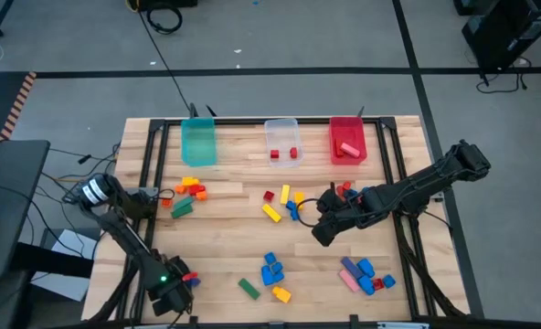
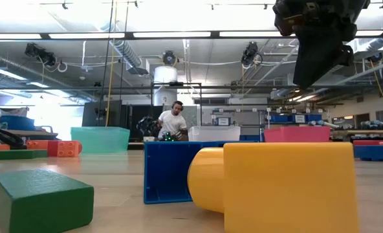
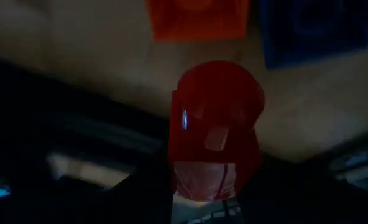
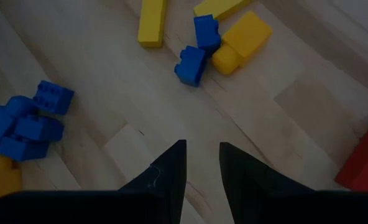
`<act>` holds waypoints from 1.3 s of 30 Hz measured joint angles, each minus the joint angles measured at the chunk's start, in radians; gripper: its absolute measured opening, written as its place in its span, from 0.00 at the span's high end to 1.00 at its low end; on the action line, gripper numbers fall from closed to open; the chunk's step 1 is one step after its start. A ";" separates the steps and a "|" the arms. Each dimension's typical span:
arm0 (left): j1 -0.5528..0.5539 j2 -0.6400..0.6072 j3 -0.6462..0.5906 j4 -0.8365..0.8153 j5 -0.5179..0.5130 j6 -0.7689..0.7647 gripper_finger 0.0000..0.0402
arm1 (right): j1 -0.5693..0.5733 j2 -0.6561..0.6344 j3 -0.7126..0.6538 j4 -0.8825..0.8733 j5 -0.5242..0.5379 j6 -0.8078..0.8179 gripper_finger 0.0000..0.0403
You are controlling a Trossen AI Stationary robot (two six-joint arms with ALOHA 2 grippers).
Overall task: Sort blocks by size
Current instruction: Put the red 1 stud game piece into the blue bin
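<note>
Blocks lie in loose groups on the wooden table [image 1: 234,228]. My left gripper [image 1: 179,287] is low at the near left corner, shut on a small red block [image 3: 215,124]. Just beyond it lie an orange block [image 3: 196,18] and a blue block [image 3: 314,31]. My right gripper [image 1: 321,236] hangs above the table's middle with its fingers [image 4: 202,146] slightly apart and nothing between them. Below it are blue blocks [image 4: 196,46] and yellow blocks [image 4: 243,37]. My left gripper pinches the small red block between its two fingers, by the block's two opposite sides [image 3: 178,155]. The fingers slant down from the near left corner. The block's rounded stud end [image 3: 224,87] points away from the gripper. The dark view hides whether the block touches the table.
Three bins stand along the far edge: teal [image 1: 198,142], clear [image 1: 282,142] with two small red blocks, and red [image 1: 347,140] with a pink bar. Block groups lie at far left [image 1: 186,194], middle [image 1: 284,203], near middle [image 1: 269,272] and near right [image 1: 364,274].
</note>
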 joint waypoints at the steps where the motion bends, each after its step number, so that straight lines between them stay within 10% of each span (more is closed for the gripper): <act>1: 0.000 -0.005 0.026 -0.030 -0.007 0.000 0.67 | 0.000 0.000 0.000 0.005 0.000 -0.012 0.73; 8: 0.014 -0.040 0.255 -0.262 -0.091 -0.039 0.67 | 0.000 0.000 0.000 0.049 0.000 -0.064 0.73; 19: 0.251 -0.045 0.492 -0.493 -0.627 -0.138 0.67 | 0.002 0.000 0.000 0.065 -0.033 -0.107 0.73; 39: 0.999 -0.357 0.181 -0.106 -0.731 0.817 0.67 | 0.026 0.000 0.000 0.081 -0.014 -0.093 0.73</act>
